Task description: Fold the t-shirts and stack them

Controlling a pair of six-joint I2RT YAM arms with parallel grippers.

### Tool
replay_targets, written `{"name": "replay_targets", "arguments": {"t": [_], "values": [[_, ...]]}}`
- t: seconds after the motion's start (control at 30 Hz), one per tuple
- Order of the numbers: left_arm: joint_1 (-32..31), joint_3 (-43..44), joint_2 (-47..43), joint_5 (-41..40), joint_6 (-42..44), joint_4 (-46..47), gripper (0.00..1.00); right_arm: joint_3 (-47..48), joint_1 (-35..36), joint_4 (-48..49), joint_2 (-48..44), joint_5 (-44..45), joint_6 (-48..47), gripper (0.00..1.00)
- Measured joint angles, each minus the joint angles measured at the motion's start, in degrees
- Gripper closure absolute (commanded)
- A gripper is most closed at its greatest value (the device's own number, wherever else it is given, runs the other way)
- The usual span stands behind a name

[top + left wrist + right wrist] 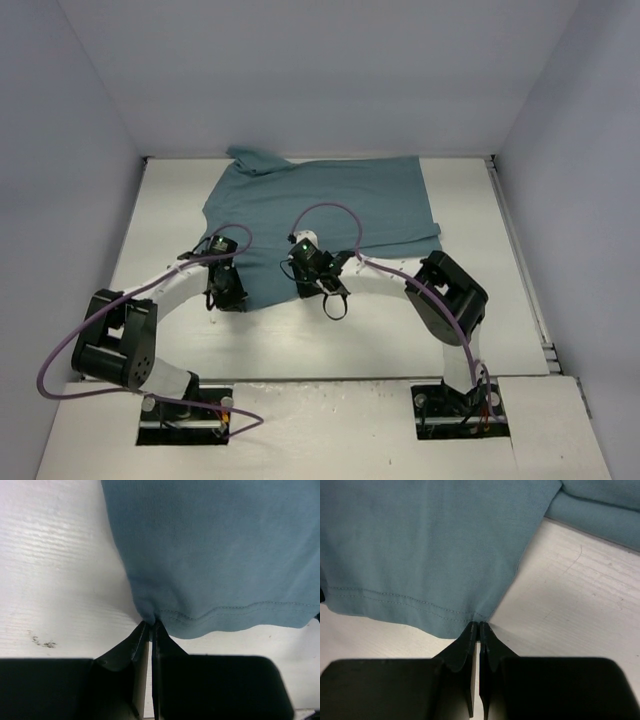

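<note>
Left gripper point(151, 626) down at the near-left corner of the t-shirt point(215, 555), black fingers point(125, 652) pressed together. Stitched hem corner pinched between the tips, with a small pucker of cloth just there. Right gripper point(479, 626) the same at the other end of this hem: fingertips together, clamped on the near-right corner, cloth slightly drawn to the tips. Between the two, a short run of hem with double stitching, facing the near edge of the table point(300, 345).

Seen from above, a plain teal shape lying flat on the far half of the white table, far edge close against the back wall point(320, 80). Long axis across the table, left to right. Wider at the far side, narrower at the near side where both grippers hold it. Hem pointing to the near side, the rest of the cloth spreading away to the far side and to the right. Small lobe of cloth sticking out at the far-left corner; sleeve or collar, cannot tell.

In the right wrist view, a second, thicker fold of the same cloth at upper right, apart from the pinched corner, bare table between. Some dark specks point(42, 641) on the table, left of the left gripper.
</note>
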Motion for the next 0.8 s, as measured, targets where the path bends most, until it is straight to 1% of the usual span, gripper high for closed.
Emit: {"name": "replay_targets", "arguments": {"t": [0.1, 0.17, 0.33, 0.4, 0.57, 0.7, 0.8], "values": [[-0.1, 1.7, 0.2, -1.5, 1.3, -0.8, 1.00, 1.9, -0.4, -1.5, 0.1, 0.2, -1.0, 1.00], [0.0, 4.9, 0.2, -2.6, 2.6, -2.0, 1.00, 4.8, -1.0, -2.7, 0.2, 0.2, -2.0, 1.00], [2.8, 19.8, 3.1, -3.4, 6.5, -2.3, 1.00, 15.7, -5.8, -4.0, 2.0, -0.9, -4.7, 1.00], [4.7, 25.6, 5.9, -3.4, 7.8, -1.6, 1.00, 20.0, -8.5, -4.0, 3.5, -1.4, -5.9, 1.00], [9.1, 36.4, 15.5, -2.0, 10.7, -1.0, 1.00, 29.7, -13.5, -5.0, 9.6, -2.8, -8.9, 1.00], [10.0, 44.7, 24.3, -0.3, 13.1, -0.4, 1.00, 37.2, -15.1, -5.4, 16.5, -3.8, -11.4, 1.00], [10.1, 48.4, 28.3, 1.2, 14.4, -0.1, 1.00, 41.1, -15.9, -6.7, 20.2, -4.1, -13.1, 1.00]]}}
